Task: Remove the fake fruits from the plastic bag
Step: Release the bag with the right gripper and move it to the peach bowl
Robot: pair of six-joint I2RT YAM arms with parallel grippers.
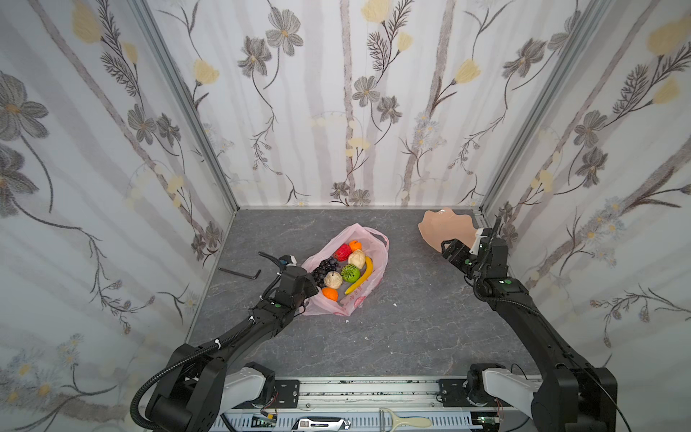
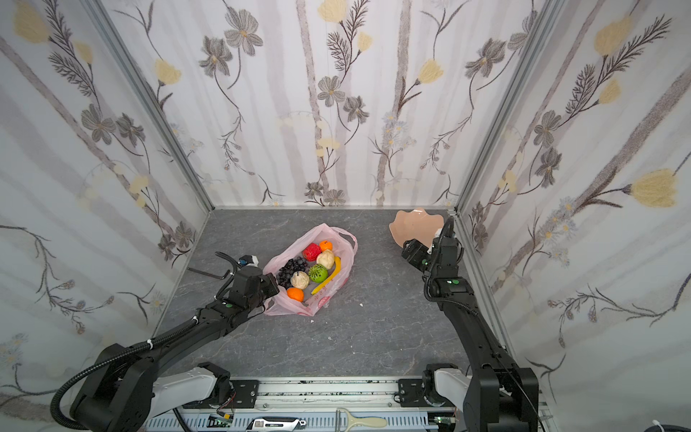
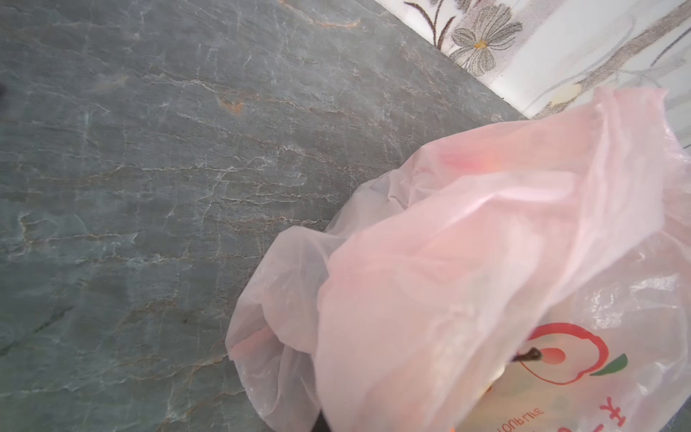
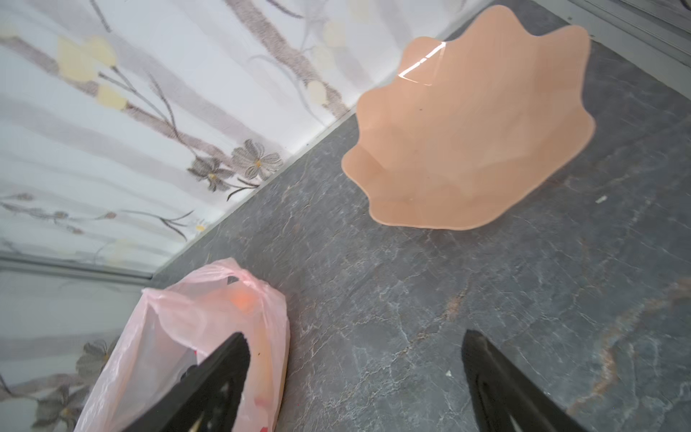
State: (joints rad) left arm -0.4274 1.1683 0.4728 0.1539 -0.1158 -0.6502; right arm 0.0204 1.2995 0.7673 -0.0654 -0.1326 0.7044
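Fruits all inside plastic bag, mid-table; dish empty. Left gripper closed, apparently pinching bag's near rim. Right gripper wide open, empty, near dish. Step: first pick pending. Next: right arm crosses to bag mouth, closes on one exposed piece.

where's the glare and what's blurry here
Right wrist view: white glare streak on the peach dish; right hand dark and soft at the edge. Left wrist view: plastic bag close, hazy, washed out. In both top views: walls splay from wide-angle distortion, fake fruits crisp.
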